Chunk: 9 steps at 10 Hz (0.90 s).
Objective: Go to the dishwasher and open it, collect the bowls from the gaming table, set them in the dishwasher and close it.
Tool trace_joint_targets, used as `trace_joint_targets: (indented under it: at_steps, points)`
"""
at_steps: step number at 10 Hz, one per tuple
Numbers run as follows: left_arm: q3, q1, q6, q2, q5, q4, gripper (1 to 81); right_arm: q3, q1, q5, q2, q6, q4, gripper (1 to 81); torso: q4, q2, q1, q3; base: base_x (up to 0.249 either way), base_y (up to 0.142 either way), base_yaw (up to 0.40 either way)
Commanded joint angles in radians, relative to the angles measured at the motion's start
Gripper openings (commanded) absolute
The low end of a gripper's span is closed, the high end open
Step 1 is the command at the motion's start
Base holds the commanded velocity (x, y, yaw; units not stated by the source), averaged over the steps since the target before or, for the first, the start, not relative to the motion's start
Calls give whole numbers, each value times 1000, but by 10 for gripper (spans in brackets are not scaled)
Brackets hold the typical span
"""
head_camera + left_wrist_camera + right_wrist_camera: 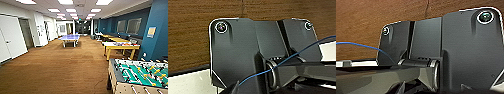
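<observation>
A: Three views logged. Head view first: wide room, brown carpet [57,67], blue wall [160,30] on the right, white doors [10,37] on the left.

B: Task item?

A: Gaming table [120,45] stands mid-right, along the blue wall. Long, narrow, white top, pale yellow edge and yellow legs. Small red and dark marks show on its far end; too blurred to call them bowls.

B: Other furniture?

A: Foosball table [140,75] at lower right, green field, rods with yellow and dark figures, nearer to the camera than the gaming table and apart from it. Blue ping-pong table [70,38] farther down the room, centre. More yellow tables [117,39] behind the gaming table, along the same wall.

B: Left wrist view?

A: Dark robot plate, a blue cable [288,62] crossing in front of it, brown carpet [190,37] behind, a white strip at the edge. Left claw: cannot tell whether open or closed.

B: Right wrist view?

A: Same layout: dark plate, blue cable [363,46], brown carpet [386,12] behind. Right claw: cannot tell either.
</observation>
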Motion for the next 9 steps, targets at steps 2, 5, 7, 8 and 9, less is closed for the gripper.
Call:
trace_joint_targets:
  at_steps: [2, 5, 7, 8, 9]
  points:
    - [3, -54, 2, -9, 54, -16, 811, 9, 51, -44, 1, -5, -12, 811, 0, 0, 0, 0, 140, 0, 0]
    - [3, -54, 2, -9, 54, -16, 811, 9, 52, -44, 1, -5, -12, 811, 0, 0, -1, 0, 140, 0, 0]
    - [3, -53, 2, -9, 54, -17, 811, 9, 51, -42, 4, -5, -12, 811, 0, 0, -1, 0, 140, 0, 0]
    - [3, -53, 2, -9, 54, -17, 811, 9, 51, -40, 6, -5, -12, 811, 0, 0, -1, 0, 139, 0, 0]
    - [3, -53, 2, -9, 54, -17, 811, 9, 51, -40, 4, -5, -12, 811, 0, 0, -1, 0, 140, 0, 0]
